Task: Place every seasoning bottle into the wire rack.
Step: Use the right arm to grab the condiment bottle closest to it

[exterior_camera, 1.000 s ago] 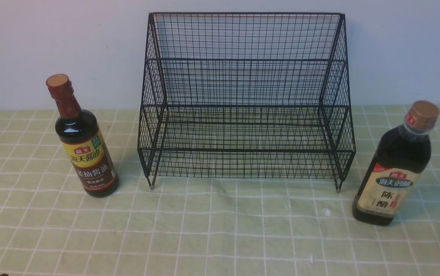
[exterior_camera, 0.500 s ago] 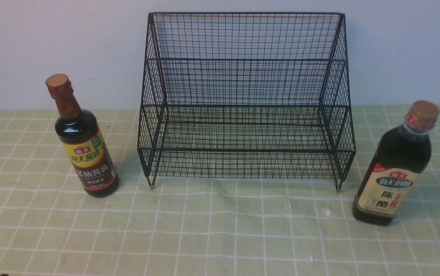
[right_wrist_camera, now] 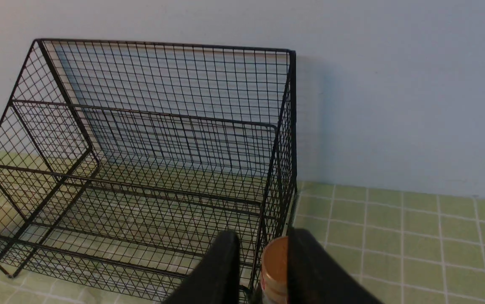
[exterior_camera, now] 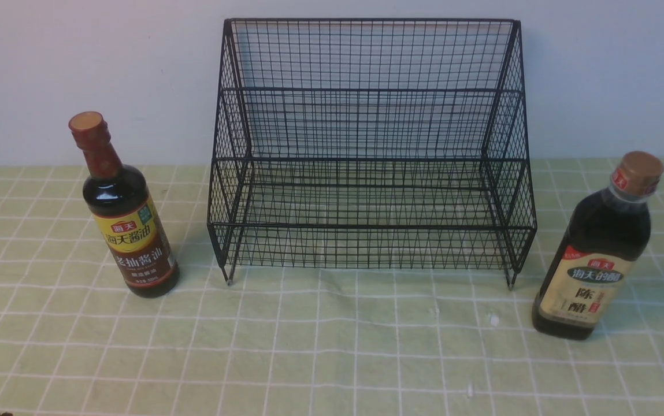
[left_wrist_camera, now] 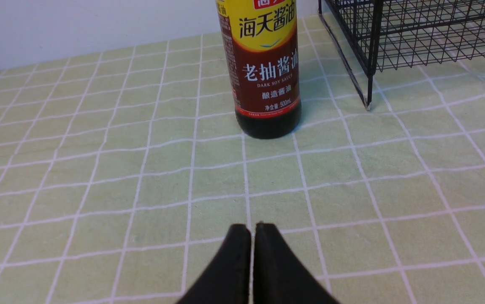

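Observation:
The slim-necked bottle (exterior_camera: 126,225), with a red-brown neck wrap and yellow-brown label, stands upright on the cloth left of the black wire rack (exterior_camera: 369,156). The bigger bottle (exterior_camera: 597,260), with a gold cap and cream label, stands upright right of the rack. Both rack tiers hold nothing. Neither gripper shows in the front view. In the left wrist view my left gripper (left_wrist_camera: 251,230) is shut and empty, short of the slim bottle (left_wrist_camera: 265,76). In the right wrist view my right gripper (right_wrist_camera: 263,236) is open, and the bigger bottle's gold cap (right_wrist_camera: 275,266) shows between its fingers, beside the rack (right_wrist_camera: 149,147).
A green checked cloth (exterior_camera: 332,346) covers the table. A pale wall (exterior_camera: 77,69) stands close behind the rack. The rack's short front legs (exterior_camera: 229,281) rest on the cloth.

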Tool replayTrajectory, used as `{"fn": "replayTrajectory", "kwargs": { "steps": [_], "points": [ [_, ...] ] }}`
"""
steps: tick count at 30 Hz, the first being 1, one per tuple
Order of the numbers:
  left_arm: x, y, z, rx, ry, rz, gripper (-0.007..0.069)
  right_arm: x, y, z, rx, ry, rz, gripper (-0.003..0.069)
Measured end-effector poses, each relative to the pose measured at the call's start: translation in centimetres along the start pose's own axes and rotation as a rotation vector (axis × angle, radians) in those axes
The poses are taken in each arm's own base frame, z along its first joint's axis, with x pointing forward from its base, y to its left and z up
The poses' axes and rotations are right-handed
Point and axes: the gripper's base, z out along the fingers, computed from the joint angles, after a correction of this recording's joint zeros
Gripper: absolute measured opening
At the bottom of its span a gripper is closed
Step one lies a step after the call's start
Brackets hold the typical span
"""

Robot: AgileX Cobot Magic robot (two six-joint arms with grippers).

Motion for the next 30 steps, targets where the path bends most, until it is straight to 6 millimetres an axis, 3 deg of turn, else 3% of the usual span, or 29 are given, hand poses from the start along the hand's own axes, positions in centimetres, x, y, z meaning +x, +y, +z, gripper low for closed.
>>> {"fn": "replayTrajectory", "kwargs": {
  "steps": [5,10,18,30],
  "points": [
    [0.0,0.0,0.0,0.0,0.0,0.0,-0.0006,-0.6,-1.1,4.2,-0.014,0.091,0.014,0.0378],
    [0.0,0.0,0.0,0.0,0.0,0.0,-0.0006,0.7,-2.1,7.6,-0.015,0.196,0.024,0.0536],
    [0.0,0.0,0.0,0.0,0.0,0.0,-0.0006,2.1,-2.9,10.2,-0.016,0.284,0.044,0.0586],
    [0.0,0.0,0.0,0.0,0.0,0.0,-0.0006,2.8,-3.0,10.8,-0.035,0.336,0.044,0.0587]
  ]
}}
